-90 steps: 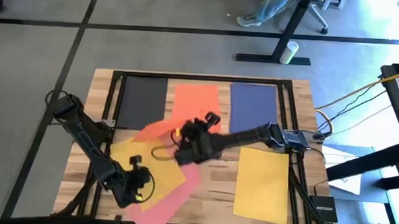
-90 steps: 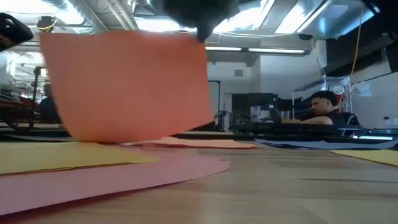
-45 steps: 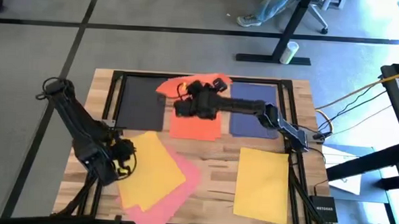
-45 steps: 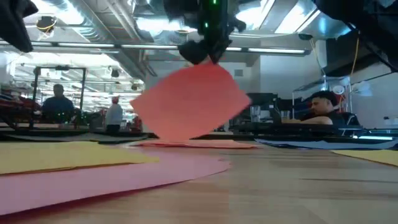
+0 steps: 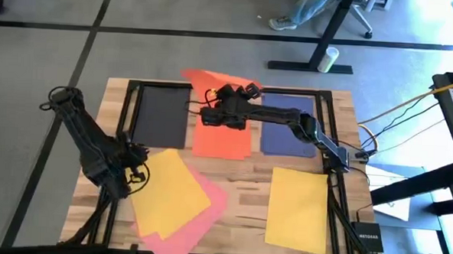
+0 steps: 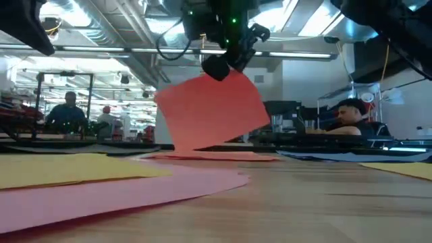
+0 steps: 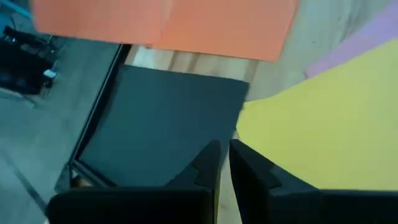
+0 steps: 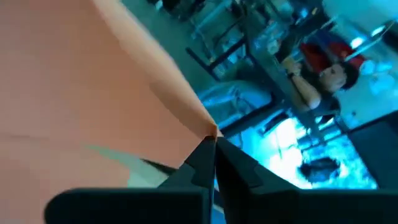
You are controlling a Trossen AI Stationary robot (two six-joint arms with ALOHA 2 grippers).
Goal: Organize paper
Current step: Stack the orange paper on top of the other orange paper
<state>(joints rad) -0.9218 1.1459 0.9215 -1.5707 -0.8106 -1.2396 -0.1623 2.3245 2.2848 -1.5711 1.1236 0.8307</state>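
Above far edge, right pincer [image 5: 209, 115] on orange-red sheet [image 5: 202, 81]

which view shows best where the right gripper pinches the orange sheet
The right wrist view: the right gripper is shut on the corner of the orange-red sheet. The low view shows it dangling; the high view hides the pinch; the left wrist view shows only paper.

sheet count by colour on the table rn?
black sheet: 1
orange-red sheets, one flat, one held up by the right gripper (sheet at): 2
navy blue sheet: 1
yellow sheets: 2
pink sheet: 1
Total: 7
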